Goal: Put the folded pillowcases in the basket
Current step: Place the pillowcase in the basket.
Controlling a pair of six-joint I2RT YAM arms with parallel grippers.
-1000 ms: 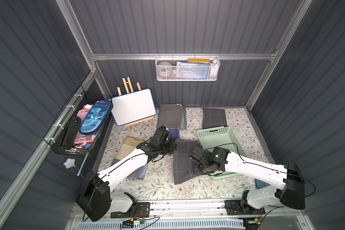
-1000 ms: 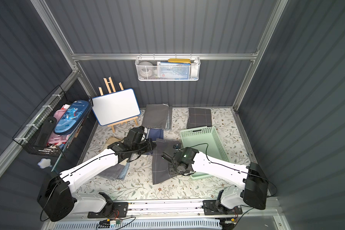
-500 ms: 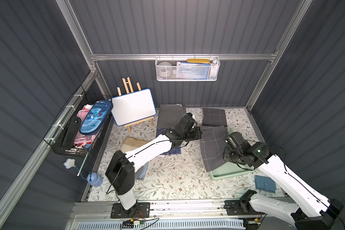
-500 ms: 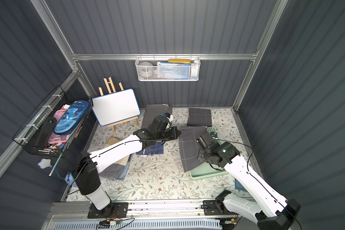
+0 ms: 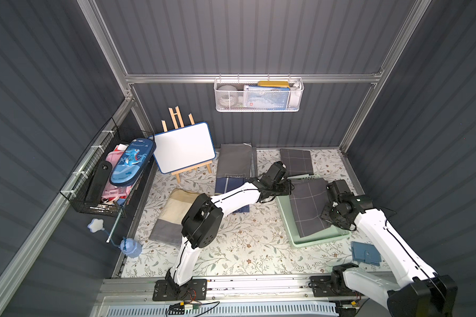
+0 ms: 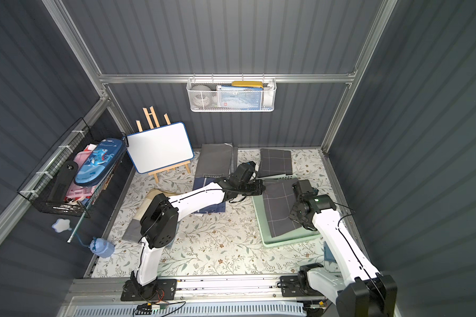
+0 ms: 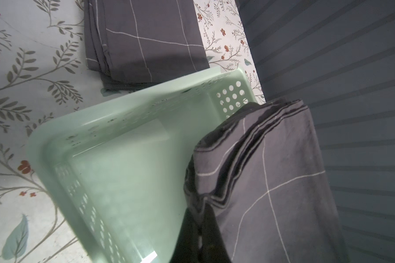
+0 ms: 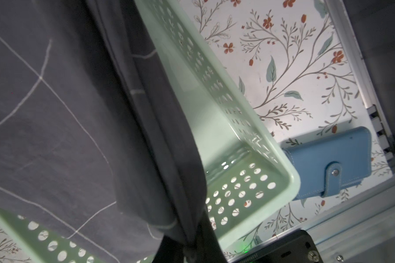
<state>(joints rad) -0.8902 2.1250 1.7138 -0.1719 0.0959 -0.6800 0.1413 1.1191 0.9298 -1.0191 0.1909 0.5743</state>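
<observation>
Scene, left to right, in a top view:

- Black wire basket (image 5: pixel 94 192) on the side wall, dinosaur pencil case (image 5: pixel 131 162) on top.
- Whiteboard on its easel (image 5: pixel 184 146). In front of it lies a beige-and-grey folded cloth (image 5: pixel 173 214).
- Plain grey folded cloth (image 5: pixel 235 160) by the back wall, a navy one (image 5: pixel 226 186) just beside it.
- Left gripper (image 5: pixel 285 188) reaches over the basket's far left corner. Its fingers are clamped together on the far edge of the folded pillowcase (image 5: pixel 308 205). The left wrist view shows the layers bunched at the pinch (image 7: pixel 201 200).
- A second checked folded cloth (image 5: pixel 296 162) lies on the table behind the basket, untouched.
- The pillowcase, dark grey with thin white checks, hangs slanted over the mint-green basket (image 5: pixel 319 243), inside its outline. I cannot tell whether it touches the floor of the basket.
- Right gripper (image 5: pixel 327 212) is closed on the pillowcase's right edge. The right wrist view shows the cloth gathered at the fingers, with the basket's perforated wall (image 8: pixel 237 182) below.
- Blue wallet (image 5: pixel 366 252) on the table near the basket's near right corner.

Step in hand, as I judge it: placing, with the carry over. The next move calls for lowering both ends level until the fold lies flat on the basket floor, then parting both sets of fingers together. Risk: the near end may drape over the rim.
</observation>
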